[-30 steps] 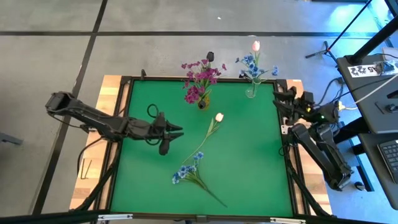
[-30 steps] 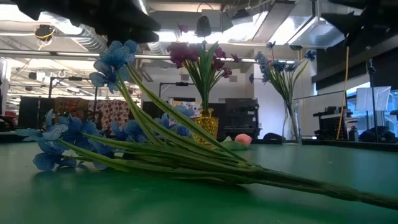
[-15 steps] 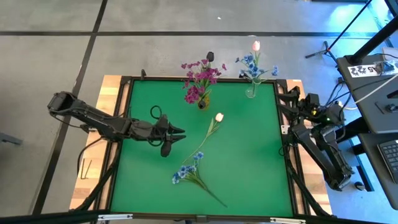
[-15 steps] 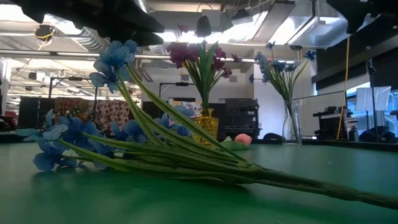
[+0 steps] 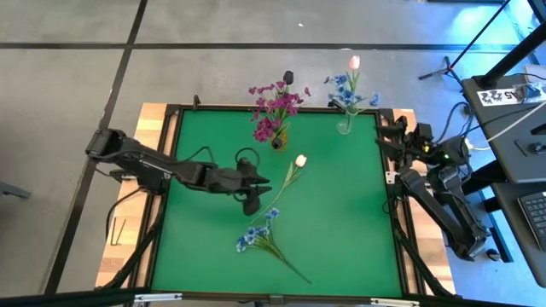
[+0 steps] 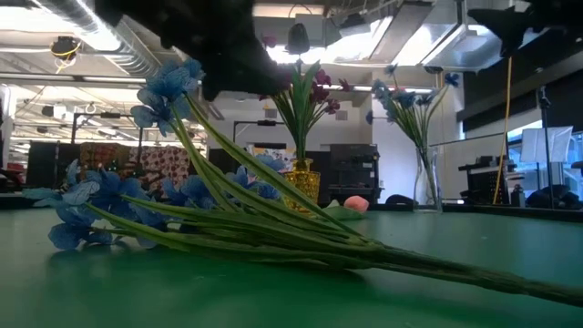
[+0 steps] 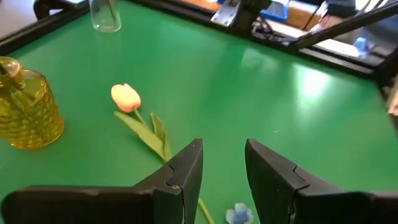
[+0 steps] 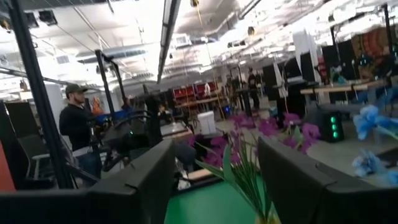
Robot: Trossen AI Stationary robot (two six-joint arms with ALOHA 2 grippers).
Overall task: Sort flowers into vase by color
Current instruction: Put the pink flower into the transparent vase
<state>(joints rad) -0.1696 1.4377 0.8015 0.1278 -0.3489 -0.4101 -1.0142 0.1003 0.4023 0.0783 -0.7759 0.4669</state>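
Left gripper [image 7: 222,165]: hovering open and empty, just beside the loose tulip's stem.
Right gripper [image 8: 214,180]: waiting off the mat's right edge, fingers parted, holding nothing.
Loose flowers: two lying on the green mat [image 5: 341,213], one pale tulip [image 5: 299,160] and one blue spray [image 5: 254,236] nearer the front.
Vases: two standing behind the tulip, an amber vase [image 7: 23,112] holding magenta sprays [image 5: 275,107] and a clear vase [image 5: 344,124] holding blue sprays plus one tulip.

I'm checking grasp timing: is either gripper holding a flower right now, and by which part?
Nothing is held. The left gripper hangs open above the tulip stem; the right gripper, also open, waits at the table's edge.
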